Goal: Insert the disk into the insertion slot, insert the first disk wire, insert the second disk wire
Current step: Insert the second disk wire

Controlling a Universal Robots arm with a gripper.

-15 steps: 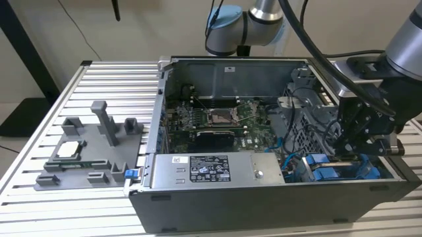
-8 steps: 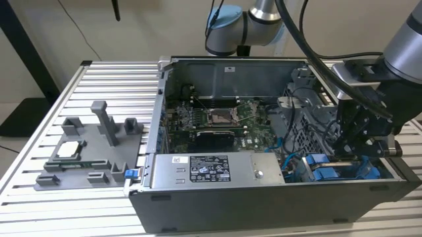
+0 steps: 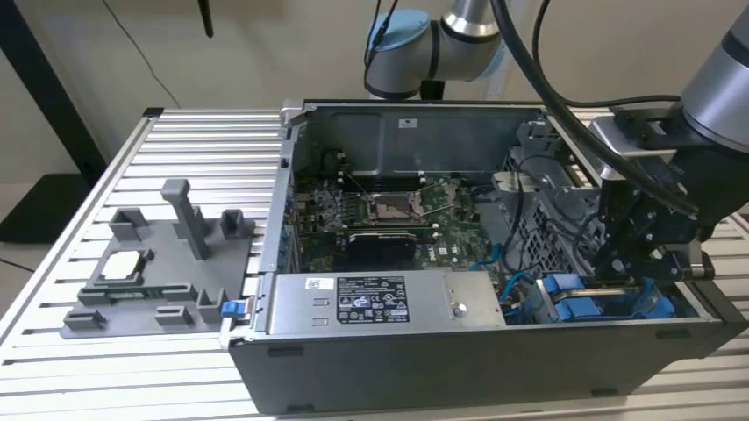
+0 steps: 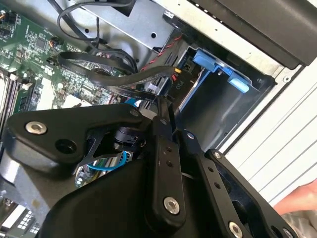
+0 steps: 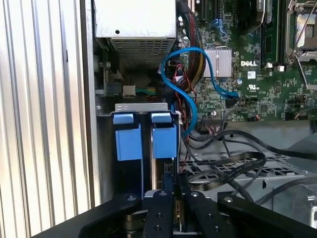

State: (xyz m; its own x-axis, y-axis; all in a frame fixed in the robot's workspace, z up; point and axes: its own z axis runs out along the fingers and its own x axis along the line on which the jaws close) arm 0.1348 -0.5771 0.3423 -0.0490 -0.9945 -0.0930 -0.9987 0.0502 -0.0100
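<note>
Your gripper (image 3: 638,263) sits low in the drive-bay corner of the case (image 3: 468,368), at the exterior view's right. In both wrist views its fingers (image 5: 171,191) look drawn close together over something thin and dark. I can't tell whether that is a wire connector, so treat the grip as unconfirmed. The slot (image 5: 143,106) lies straight ahead of the fingers in the first wrist view, with two blue carrier fronts (image 5: 129,141) side by side inside it. I can't make out a labelled disk, so whether it is seated is unclear. The main risk is snagging. A blue cable (image 5: 190,94) loops just beside the bay and black cables (image 5: 233,168) drape across the cage right by the fingers. Any sideways sweep could hook one and drag a plug off the motherboard (image 5: 257,74). A tilted approach could also catch the bay's metal lip and bend a connector. Room is tight. The case wall runs close on one side of the bay, the power supply (image 3: 381,303) boxes in the end beyond the carriers, and the cables crowd the other side. The only free path is straight along the bay's axis or back out through the open top.
</note>
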